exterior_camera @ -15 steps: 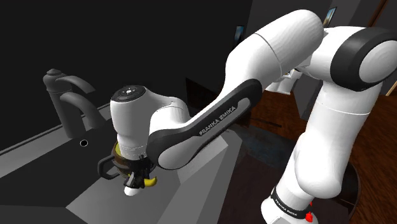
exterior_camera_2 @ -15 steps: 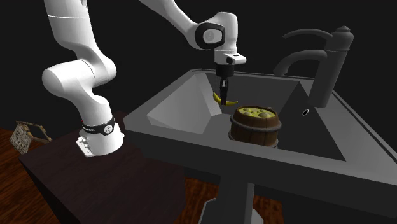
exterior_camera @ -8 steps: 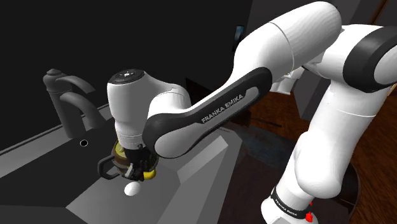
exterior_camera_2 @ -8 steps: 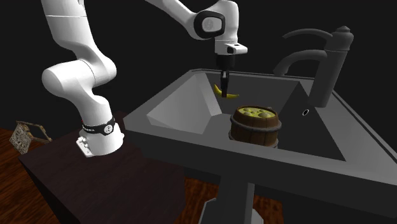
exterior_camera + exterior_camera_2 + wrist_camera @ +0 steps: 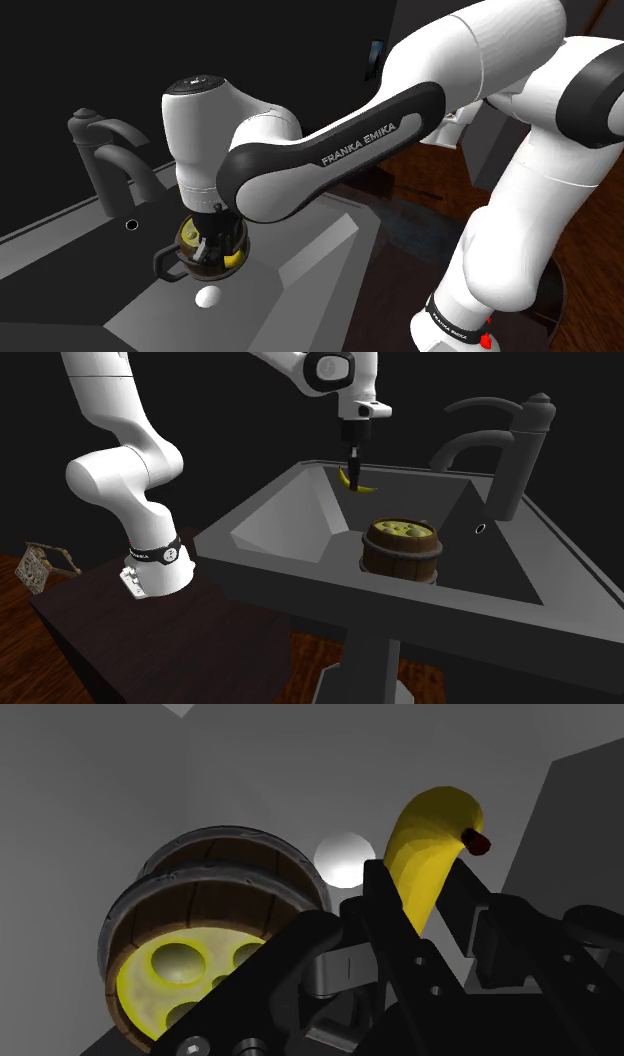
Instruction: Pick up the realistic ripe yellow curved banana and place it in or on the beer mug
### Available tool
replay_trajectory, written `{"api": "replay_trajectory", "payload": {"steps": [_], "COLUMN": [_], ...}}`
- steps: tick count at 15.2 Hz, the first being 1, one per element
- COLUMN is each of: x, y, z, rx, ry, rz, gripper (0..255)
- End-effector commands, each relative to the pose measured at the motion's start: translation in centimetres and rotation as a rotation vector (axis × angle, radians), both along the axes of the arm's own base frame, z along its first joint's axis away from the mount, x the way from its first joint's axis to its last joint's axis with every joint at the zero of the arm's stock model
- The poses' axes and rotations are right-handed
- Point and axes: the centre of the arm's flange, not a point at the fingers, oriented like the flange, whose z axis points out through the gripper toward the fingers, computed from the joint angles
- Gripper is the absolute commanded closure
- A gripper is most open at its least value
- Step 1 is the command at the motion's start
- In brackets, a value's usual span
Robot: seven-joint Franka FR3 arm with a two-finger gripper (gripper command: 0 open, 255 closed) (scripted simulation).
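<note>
Gripping: the black gripper (image 5: 351,467) is clenched on the yellow banana (image 5: 353,484). In the wrist view its two fingers (image 5: 384,900) press on either side of the fruit, whose dark-tipped end sticks out beyond them.
Banana's place: it hangs in the air from the gripper, over the grey sink (image 5: 285,512), clear of the basin floor and walls. In the second exterior view its curved length sticks out on both sides of the fingertips.
Mug: a barrel-shaped wooden beer mug (image 5: 401,548) with dark hoops and a yellow, bubbly filling stands upright on the basin floor. It sits lower than the banana, toward the second exterior view's right, and apart from it.
Nearby: a small white ball (image 5: 208,296) lies on the basin floor just beside the mug. The dark tap (image 5: 512,447) rises at the sink's far rim, well apart from the gripper.
Step in hand: the carry, by my judgement. The pick looks done, and the fruit is up off the floor but not yet over the mug's mouth.
Progress: roughly halfway, with the placing left to do.
Next move calls for: shifting the hand sideways until the banana hangs above the open rim, lowering until its end meets the filling or the rim, and only then parting the fingers.
Care: the banana is long and curved and the mouth is not wide, so it will probably end up leaning on the rim. A low release should keep it from tipping out.
</note>
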Motion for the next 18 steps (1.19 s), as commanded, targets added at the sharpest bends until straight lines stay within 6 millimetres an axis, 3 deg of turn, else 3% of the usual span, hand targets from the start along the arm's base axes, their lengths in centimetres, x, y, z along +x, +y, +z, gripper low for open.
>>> {"api": "replay_trajectory", "payload": {"steps": [1, 5, 18], "x": [0.0, 0.0, 16.0], "y": [0.1, 0.1, -6.1], "z": [1.0, 3.0, 2.6], "rx": [0.000, 0.000, 0.000], "ry": [0.000, 0.000, 0.000], "rz": [0.000, 0.000, 0.000], "gripper": [255, 255, 255]}}
